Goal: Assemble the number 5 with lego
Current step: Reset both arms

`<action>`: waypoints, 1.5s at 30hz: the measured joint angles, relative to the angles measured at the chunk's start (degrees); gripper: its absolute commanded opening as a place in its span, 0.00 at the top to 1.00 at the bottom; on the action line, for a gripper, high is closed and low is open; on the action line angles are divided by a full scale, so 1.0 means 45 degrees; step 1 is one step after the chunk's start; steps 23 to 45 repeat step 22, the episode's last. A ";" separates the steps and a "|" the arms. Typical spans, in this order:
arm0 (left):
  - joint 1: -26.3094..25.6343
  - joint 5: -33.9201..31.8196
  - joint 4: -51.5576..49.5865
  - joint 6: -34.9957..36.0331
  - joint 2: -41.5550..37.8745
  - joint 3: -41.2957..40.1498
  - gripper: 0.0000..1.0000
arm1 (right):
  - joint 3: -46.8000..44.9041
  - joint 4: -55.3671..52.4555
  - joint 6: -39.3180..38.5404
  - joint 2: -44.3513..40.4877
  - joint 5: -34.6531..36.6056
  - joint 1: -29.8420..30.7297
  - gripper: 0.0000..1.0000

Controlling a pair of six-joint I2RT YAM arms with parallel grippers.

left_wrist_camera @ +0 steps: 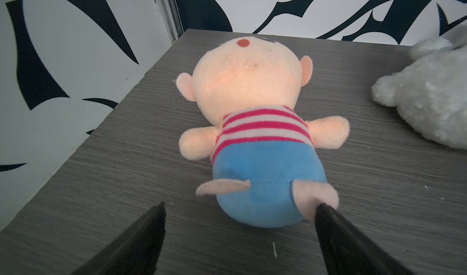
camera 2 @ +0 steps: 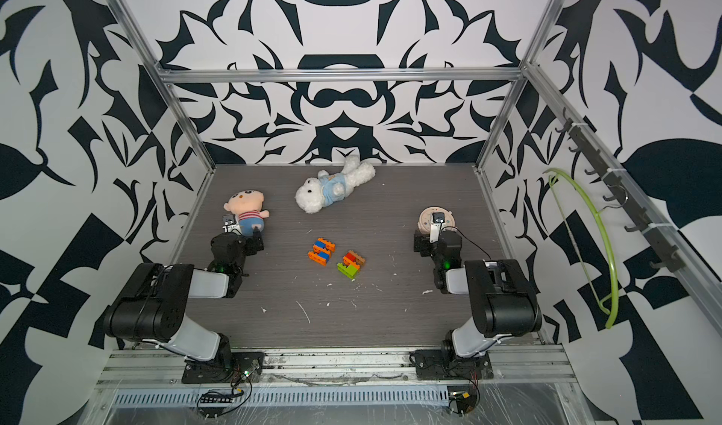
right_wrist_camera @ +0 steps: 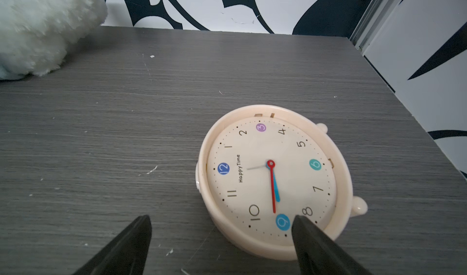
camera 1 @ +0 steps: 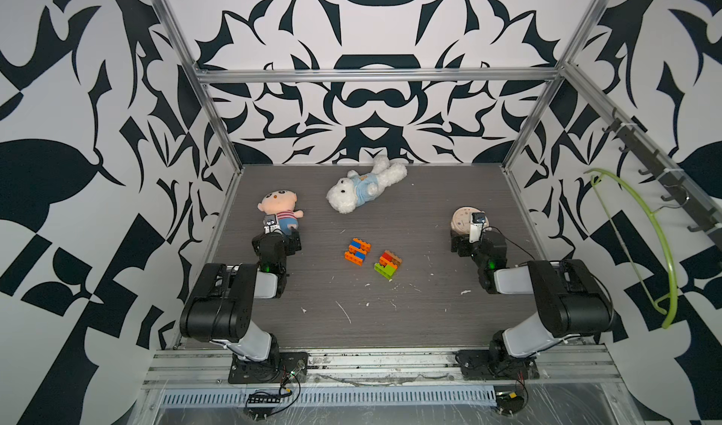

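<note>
table: grey woodgrain, everything sits on it
left gripper: jaws spread wide, nothing held. It sits at about 9 o'clock of the table, and one tip is right at the striped doll's foot
right gripper: also spread and empty, out at 3 o'clock, with one finger over the clock's rim
white bear: lying at 12 o'clock, well apart from the bricks
striped doll: 10 o'clock
clock: face up, 2 o'clock
lego: two separate clumps near the table's middle, an orange-blue clump and, just beside it at its 4 o'clock, a green-orange clump
step: looks like pre-pick, no 5 readable yet
next: either arm has to swing in toward centre, drop over one clump and pinch a brick squarely
</note>
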 measured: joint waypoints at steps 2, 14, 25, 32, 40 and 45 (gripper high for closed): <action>0.0000 0.0000 0.0000 0.0000 0.0000 0.0005 0.01 | 0.0015 -0.0223 0.0068 0.0000 0.0034 -0.0019 0.06; 0.0000 0.0005 -0.0005 0.0000 0.0000 0.0010 0.01 | 0.0034 -0.0486 0.0194 0.0000 0.0204 -0.0019 0.00; 0.0000 0.0010 -0.0044 0.0000 0.0000 0.0083 0.01 | 0.0034 -0.0486 0.0194 0.0000 0.0204 -0.0019 0.00; 0.0000 0.0010 -0.0044 0.0000 0.0000 0.0083 0.01 | 0.0034 -0.0486 0.0194 0.0000 0.0204 -0.0019 0.00; 0.0000 0.0010 -0.0044 0.0000 0.0000 0.0083 0.01 | 0.0034 -0.0486 0.0194 0.0000 0.0204 -0.0019 0.00; 0.0000 0.0010 -0.0044 0.0000 0.0000 0.0083 0.01 | 0.0034 -0.0486 0.0194 0.0000 0.0204 -0.0019 0.00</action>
